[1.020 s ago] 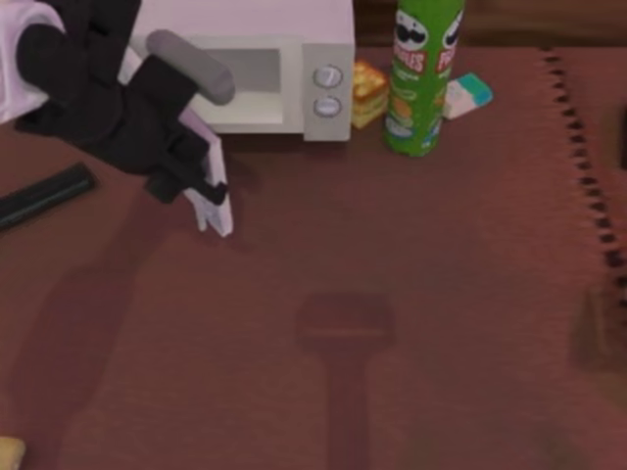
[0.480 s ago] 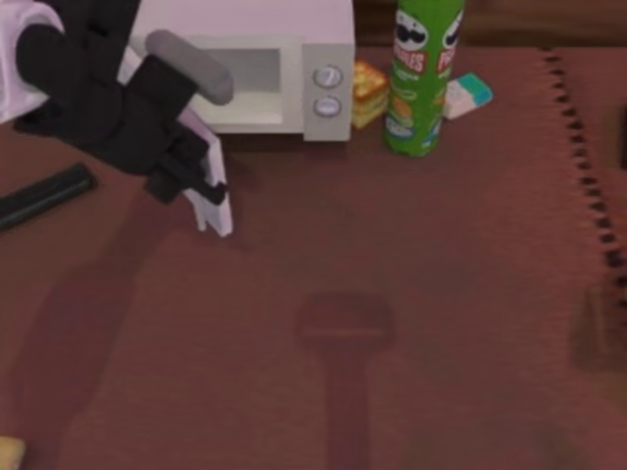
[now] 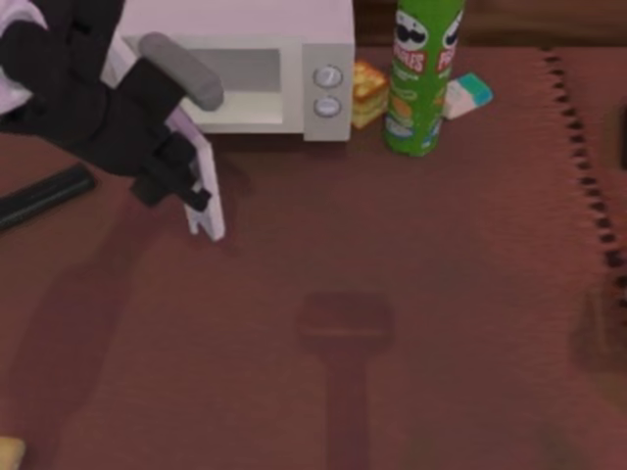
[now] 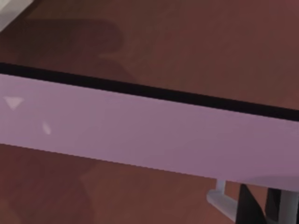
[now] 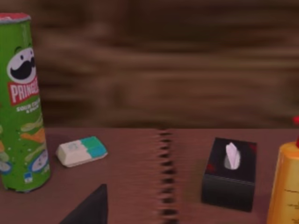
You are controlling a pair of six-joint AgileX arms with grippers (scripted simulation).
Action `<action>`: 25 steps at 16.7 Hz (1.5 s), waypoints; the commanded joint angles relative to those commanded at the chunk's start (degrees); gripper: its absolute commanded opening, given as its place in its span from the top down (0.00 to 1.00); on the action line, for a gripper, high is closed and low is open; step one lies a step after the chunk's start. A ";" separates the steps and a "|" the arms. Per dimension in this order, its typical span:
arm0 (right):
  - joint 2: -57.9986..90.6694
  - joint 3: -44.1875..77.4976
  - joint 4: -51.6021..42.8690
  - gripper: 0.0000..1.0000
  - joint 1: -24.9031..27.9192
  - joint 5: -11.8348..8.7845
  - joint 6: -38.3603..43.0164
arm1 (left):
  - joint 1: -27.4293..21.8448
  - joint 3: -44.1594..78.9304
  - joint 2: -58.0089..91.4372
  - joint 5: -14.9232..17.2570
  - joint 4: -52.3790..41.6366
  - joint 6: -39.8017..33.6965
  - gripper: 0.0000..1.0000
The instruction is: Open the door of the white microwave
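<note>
Left gripper [image 3: 196,201] sits at the free edge of the door [image 3: 208,186], left of centre at the back of the table. Its black fingers [image 3: 168,184] are against the panel, but the arm body covers the contact, so whether they clamp the door or just press on it can't be told. Left wrist view is almost filled by the door's pale face [image 4: 149,135] with a dark strip along one edge; a bit of the gripper shows in one corner.

Door stands swung out from the white microwave [image 3: 284,73], edge-on to the top view, pointing toward the table's front. The microwave stands at the back edge, left of the green chip can [image 3: 421,73]. Its cavity [image 3: 245,83] is exposed; what shows of it looks bare, and the left part is hidden behind the arm. Two round knobs [image 3: 328,90] are visible on its front right.

Right gripper is outside the top view; only a dark tip [image 5: 91,207] shows in its wrist view, so finger state can't be told.

Black tissue box [image 5: 230,173] has a white tissue poking out of its slot. A yellow bottle [image 5: 285,186] is cut off by the frame edge.
</note>
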 joint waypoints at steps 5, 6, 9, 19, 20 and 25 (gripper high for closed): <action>0.00 0.00 0.00 0.00 0.00 0.00 0.00 | 2.67 -0.56 -1.01 2.93 -1.67 6.32 1.00; 0.00 0.00 0.00 0.00 0.00 0.00 0.00 | 2.69 -0.56 -1.03 2.95 -1.68 6.35 1.00; 0.00 0.00 0.00 0.00 0.00 0.00 0.00 | 2.69 -0.56 -1.03 2.95 -1.68 6.35 1.00; 0.00 0.00 0.00 0.00 0.00 0.00 0.00 | 2.69 -0.56 -1.03 2.95 -1.68 6.35 1.00; 0.00 0.00 0.00 0.00 0.00 0.00 0.00 | 2.69 -0.56 -1.03 2.95 -1.68 6.35 1.00; 0.00 0.00 0.00 0.00 0.00 0.00 0.00 | 2.69 -0.56 -1.03 2.95 -1.68 6.35 1.00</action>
